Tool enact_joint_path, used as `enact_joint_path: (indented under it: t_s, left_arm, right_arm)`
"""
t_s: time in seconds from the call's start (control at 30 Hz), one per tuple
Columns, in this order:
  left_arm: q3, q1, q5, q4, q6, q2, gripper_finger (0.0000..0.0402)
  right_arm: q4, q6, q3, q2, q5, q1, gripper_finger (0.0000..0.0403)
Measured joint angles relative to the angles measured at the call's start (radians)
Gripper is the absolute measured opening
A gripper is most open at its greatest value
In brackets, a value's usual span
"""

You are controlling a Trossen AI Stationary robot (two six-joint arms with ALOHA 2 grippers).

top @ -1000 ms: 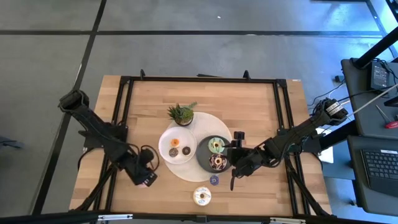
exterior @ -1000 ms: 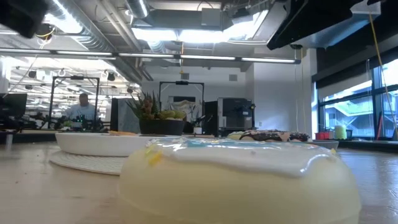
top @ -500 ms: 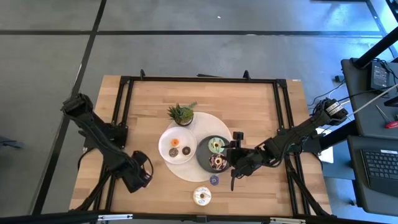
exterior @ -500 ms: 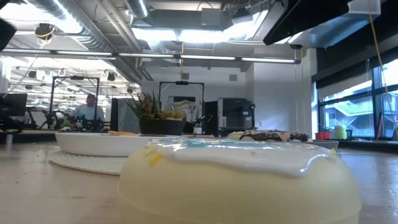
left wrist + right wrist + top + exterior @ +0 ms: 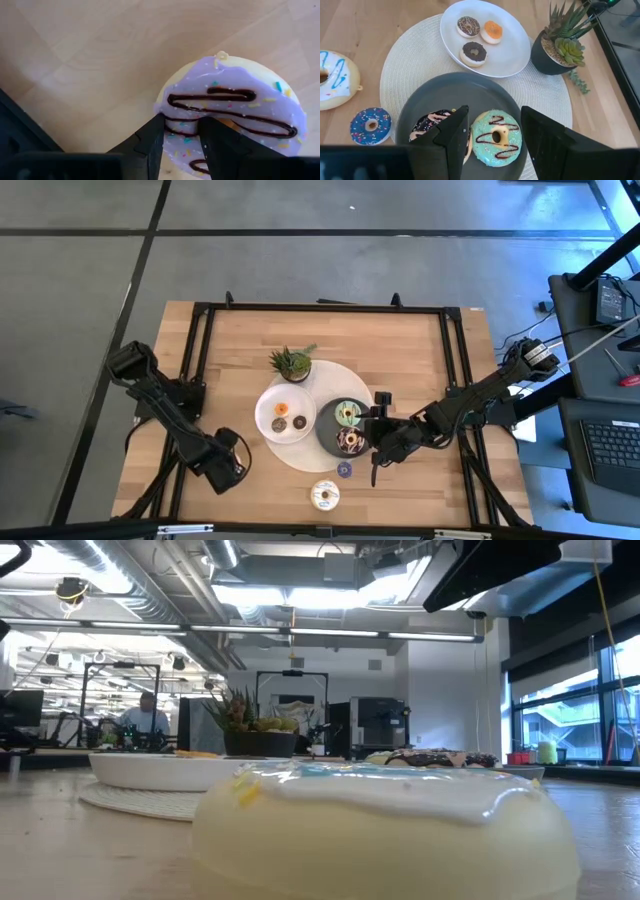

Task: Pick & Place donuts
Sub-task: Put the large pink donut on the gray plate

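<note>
Lower left of the high view, we see our left pincer (image 5: 181,131) part open around a purple-iced donut (image 5: 235,112) on the tabletop (image 5: 420,340). Further right, our right pincer (image 5: 492,132) hangs apart above the grey plate (image 5: 445,95), which holds the green donut (image 5: 496,137).

left arm (image 5: 165,415) swung back toward table's left-front edge | left gripper (image 5: 181,131) drawn in, part open around purple-iced donut (image 5: 230,115) | pink glimpse under gripper gone overhead
</note>
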Motion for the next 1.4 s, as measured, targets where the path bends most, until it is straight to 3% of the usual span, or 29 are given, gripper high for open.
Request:
enact_joint_path:
  t_s: [0.3,0.8,1.07,1.23,1.4]
  left_arm:
    - [0.0,0.0,-0.008,0.012,0.051,0.0,0.0108]
    - [0.011,0.0,-0.043,0.002,0.091,-0.006,0.001]
    - [0.12,0.01,-0.457,-0.046,0.26,-0.013,0.0016]
    - [0.158,0.038,-0.918,0.008,0.406,-0.013,0.0013]
    - [0.159,0.099,-1.379,0.159,0.596,-0.013,0.0016]
  right_arm:
    - [-0.001,0.0,0.0,0.0,0.0,0.0,0.0182]
    - [-0.001,-0.023,0.0,0.0,0.0,0.0,0.0182]
    - [0.043,-0.021,0.0,0.0,0.0,0.0,0.0181]
    - [0.159,-0.048,0.0,0.008,0.005,-0.008,0.0181]
    - [0.392,-0.166,0.0,0.059,0.009,-0.037,0.0181]
